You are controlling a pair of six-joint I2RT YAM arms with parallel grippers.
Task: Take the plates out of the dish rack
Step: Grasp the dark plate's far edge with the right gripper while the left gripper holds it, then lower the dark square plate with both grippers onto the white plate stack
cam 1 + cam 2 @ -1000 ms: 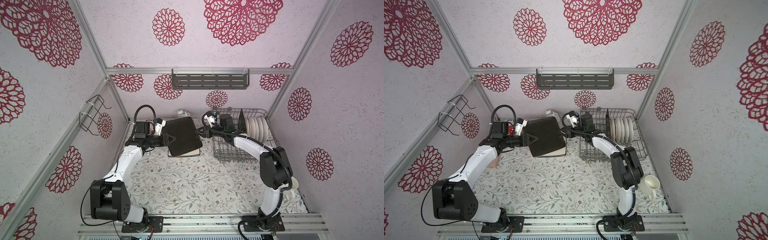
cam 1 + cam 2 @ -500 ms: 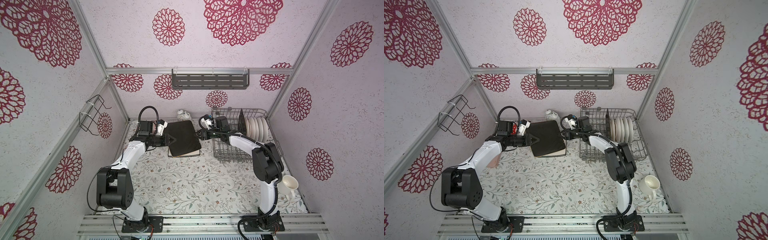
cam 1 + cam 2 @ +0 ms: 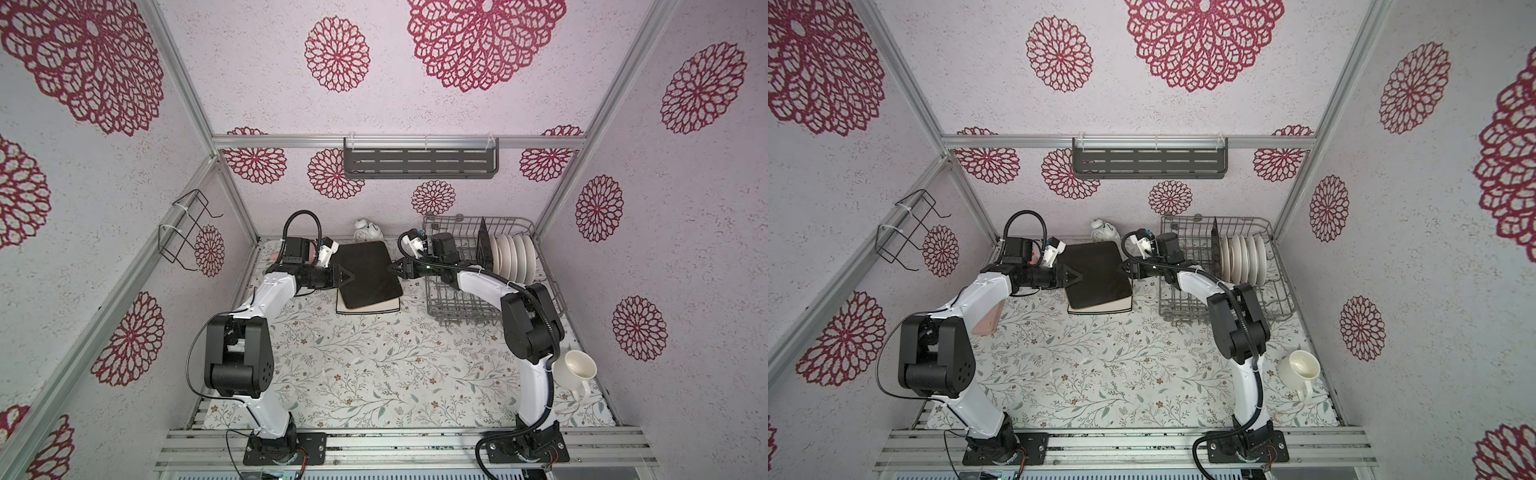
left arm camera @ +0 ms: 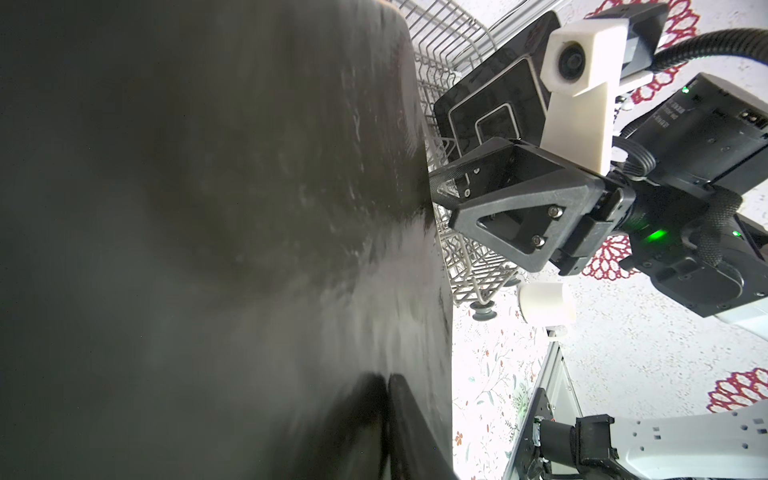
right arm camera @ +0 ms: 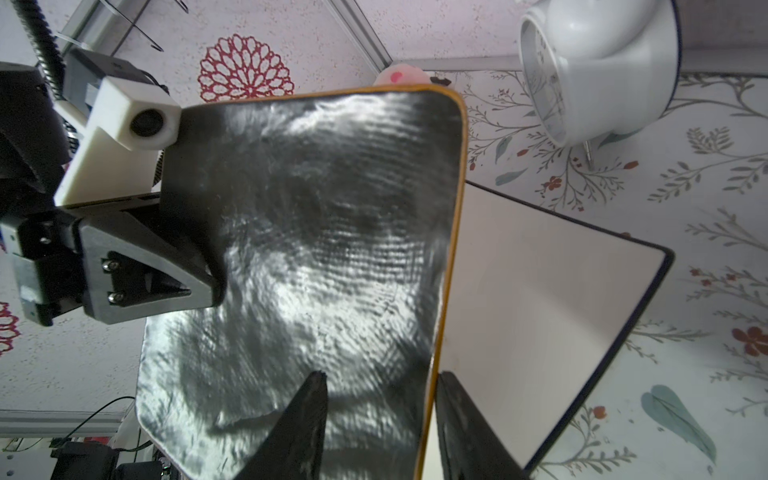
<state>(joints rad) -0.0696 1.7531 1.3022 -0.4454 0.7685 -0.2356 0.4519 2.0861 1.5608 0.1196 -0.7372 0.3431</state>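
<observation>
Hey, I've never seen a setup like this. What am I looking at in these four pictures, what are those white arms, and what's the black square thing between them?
Those are two robot arms mounted at the front of a flowered table. Two pictures look down from overhead and are nearly the same. The other two come from a small camera on each arm's wrist. Each arm ends in a gripper, a two-fingered clamp.

The left gripper is shut on a square plate, which shows its black face. It hangs tilted above a white black-edged plate lying on the table. The right gripper straddles the held plate's opposite edge; whether it pinches is unclear.

On the right of the top views is a wire dish rack with round white plates standing in it. A white mug and a clock are nearby.
</observation>
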